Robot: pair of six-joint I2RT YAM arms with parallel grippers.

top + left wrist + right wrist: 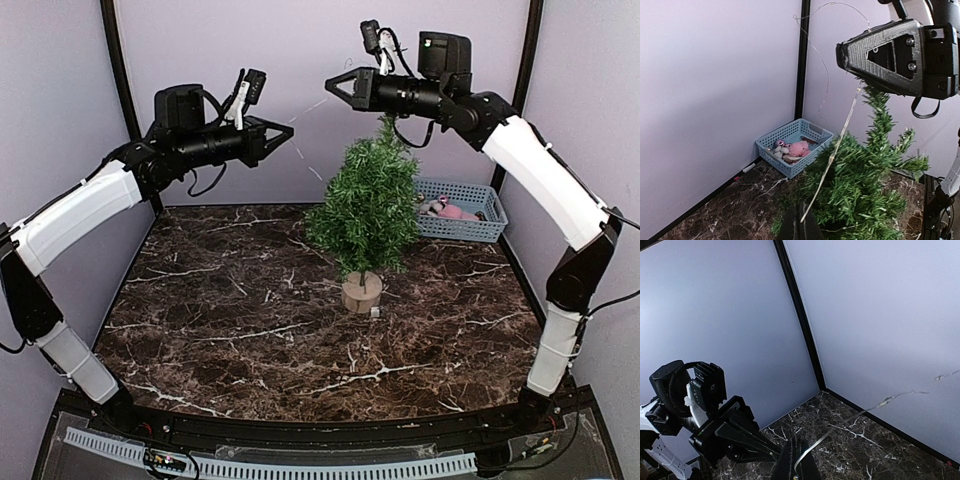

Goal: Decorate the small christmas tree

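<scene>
The small christmas tree (pixel 368 205) stands upright on its wooden disc base (pixel 361 292) at the middle of the marble table. Both grippers hang high above the table, to the left of the treetop, tips pointing at each other. My left gripper (pixel 288 128) is shut on a thin wire light string (pixel 837 145) that runs up over the tree (pixel 865 185) toward the right gripper (pixel 840 52). My right gripper (pixel 330 88) is shut on the same string (pixel 855 415); its fingertips (pixel 790 462) pinch it partway along, with the left gripper (pixel 735 435) just below.
A blue basket (pixel 488 200) with pink and white ornaments (pixel 445 209) sits at the back right behind the tree; it also shows in the left wrist view (pixel 771 153). A small white object (pixel 375 312) lies beside the tree's base. Purple walls enclose the table.
</scene>
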